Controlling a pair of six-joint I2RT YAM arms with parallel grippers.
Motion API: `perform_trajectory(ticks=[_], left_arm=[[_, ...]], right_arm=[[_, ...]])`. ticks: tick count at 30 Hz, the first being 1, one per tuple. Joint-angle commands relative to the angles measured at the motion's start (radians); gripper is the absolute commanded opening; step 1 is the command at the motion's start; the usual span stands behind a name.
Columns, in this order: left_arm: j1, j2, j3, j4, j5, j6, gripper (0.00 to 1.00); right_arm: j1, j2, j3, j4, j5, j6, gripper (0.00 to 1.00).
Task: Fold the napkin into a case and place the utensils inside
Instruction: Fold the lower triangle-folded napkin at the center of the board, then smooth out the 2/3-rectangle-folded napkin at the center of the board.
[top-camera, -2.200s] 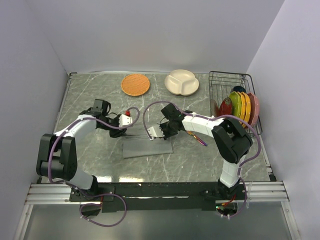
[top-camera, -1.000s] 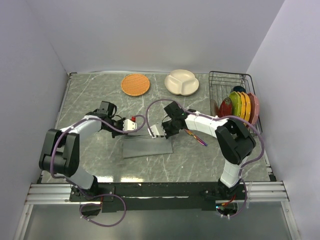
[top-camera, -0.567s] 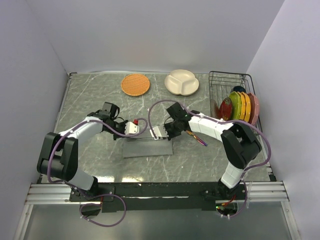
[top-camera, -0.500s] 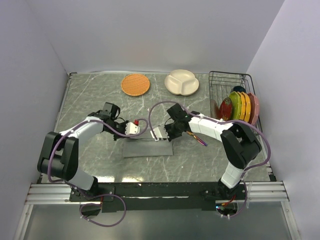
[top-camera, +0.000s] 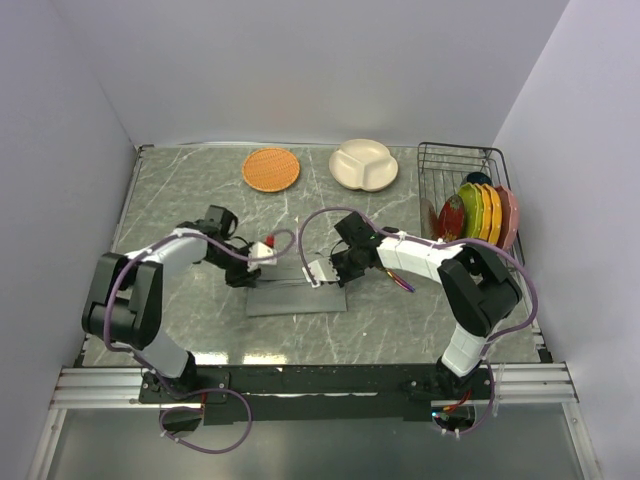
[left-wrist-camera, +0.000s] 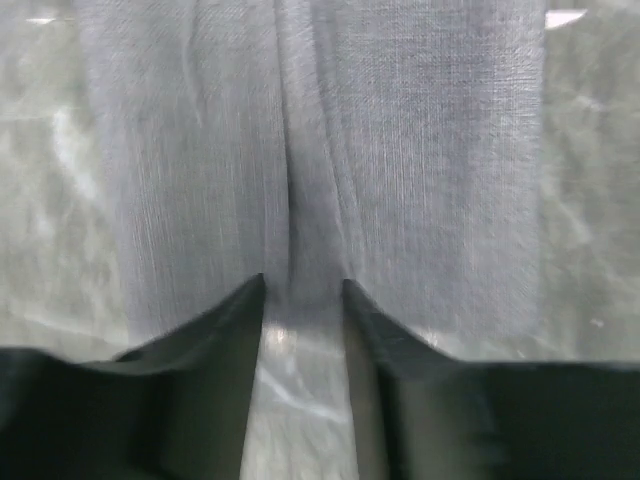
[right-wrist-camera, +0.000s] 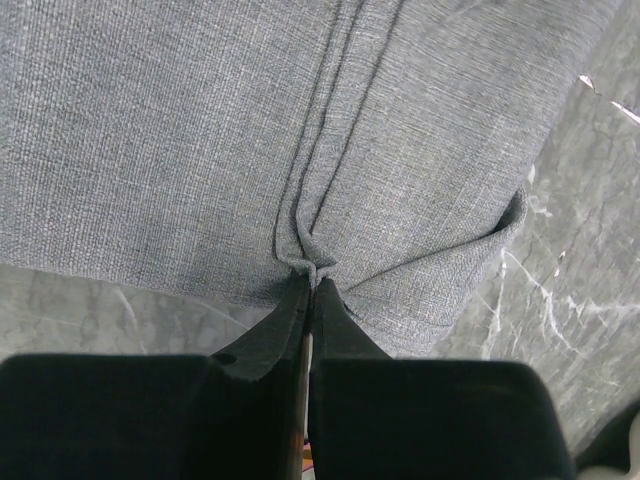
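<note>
pinching the napkin (right-wrist-camera: 200, 120), right claw (right-wrist-camera: 308, 285) closed — left claw (left-wrist-camera: 303, 285) parted; plates (top-camera: 480, 215) in rack (top-camera: 455, 147).

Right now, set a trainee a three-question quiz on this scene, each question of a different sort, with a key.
1. True or false: the right end effector is shut on the edge of the napkin.
2. How does the left end effector stand? A) shut tight B) open, with a gap between its fingers C) out of view
3. Fill in: in the top view, the orange mat lies to the ___ of the cream dish.

Key: 1 true; 2 B; 3 left.
</note>
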Motion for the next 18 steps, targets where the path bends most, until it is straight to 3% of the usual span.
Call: perform_trajectory(ticks=[1, 4, 6, 9, 10, 14, 18], left_arm=[[0.137, -0.068, 0.125, -0.138, 0.177, -0.081, 0.48], [0.199, -0.082, 0.237, -0.161, 0.282, -0.242, 0.45], [0.199, -0.065, 0.289, -0.110, 0.344, -0.455, 0.44], [0.182, -0.016, 0.300, 0.067, 0.432, -0.809, 0.43], [0.173, 0.003, 0.294, 0.188, 0.440, -1.018, 0.41], [0.120, 0.096, 0.231, 0.443, 0.449, -1.416, 0.25], [0.056, 0.155, 0.164, 0.600, 0.442, -1.604, 0.15]], right_arm=[[-0.010, 0.017, -0.010, 0.007, 0.032, -0.045, 0.00], [-0.007, 0.017, -0.016, 0.018, 0.038, -0.060, 0.00], [-0.009, 0.019, -0.016, 0.022, 0.041, -0.065, 0.00], [-0.009, 0.015, -0.029, 0.034, 0.043, -0.077, 0.00], [-0.009, 0.015, -0.033, 0.034, 0.043, -0.081, 0.00], [-0.007, 0.020, -0.030, 0.039, 0.046, -0.085, 0.00], [-0.009, 0.023, -0.021, 0.031, 0.049, -0.085, 0.00]])
